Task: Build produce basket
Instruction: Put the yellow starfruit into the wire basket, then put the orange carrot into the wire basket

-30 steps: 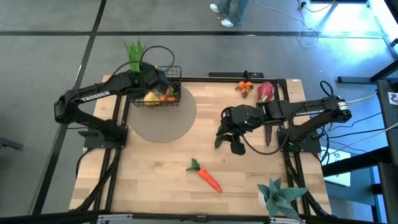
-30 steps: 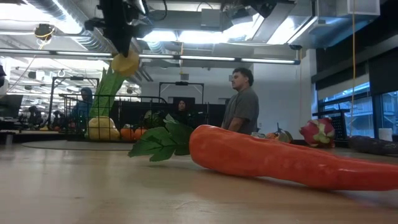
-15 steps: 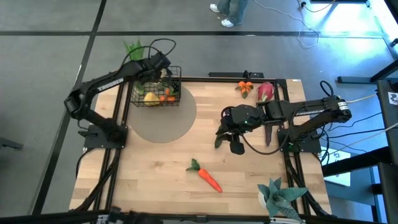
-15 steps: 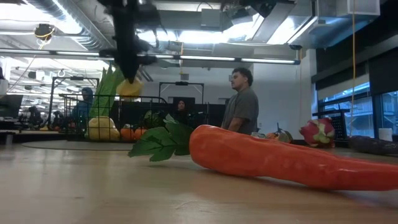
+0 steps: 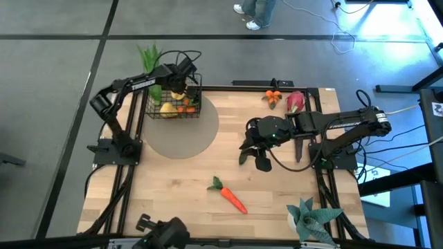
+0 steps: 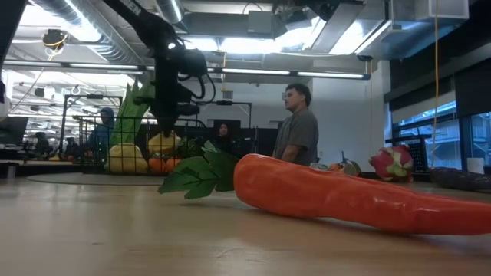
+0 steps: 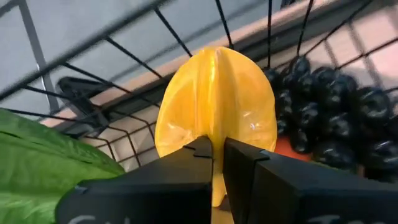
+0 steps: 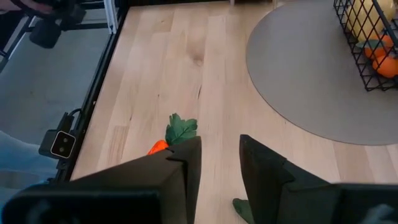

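**Yellow fruit poised inside the wire basket**

The ridged, glossy yellow plastic fruit (image 7: 214,118) hangs inside the small black wire-mesh basket (image 5: 173,98), which stands at the tabletop's far left corner on a round grey mat (image 5: 181,131). The left pincer (image 7: 217,152) is nearly closed, its fingers pinching one of the fruit's thin ridges. The fruit looks stiff, light and slick, so a hold on a ridge is probably safer than one on its smooth flanks.

Beside it in the basket lie a cluster of dark purple grapes (image 7: 336,121), small orange tangerines (image 5: 185,108) and a long green leek (image 5: 151,62) that rises above the rim.

Outside the basket, an orange carrot with green leaves (image 5: 230,195) lies mid-tabletop, well apart from it; a pink dragon fruit (image 5: 294,102) rests at the far edge. The right pincer (image 8: 219,155) hovers above the tabletop with its fingers slightly parted, holding nothing.
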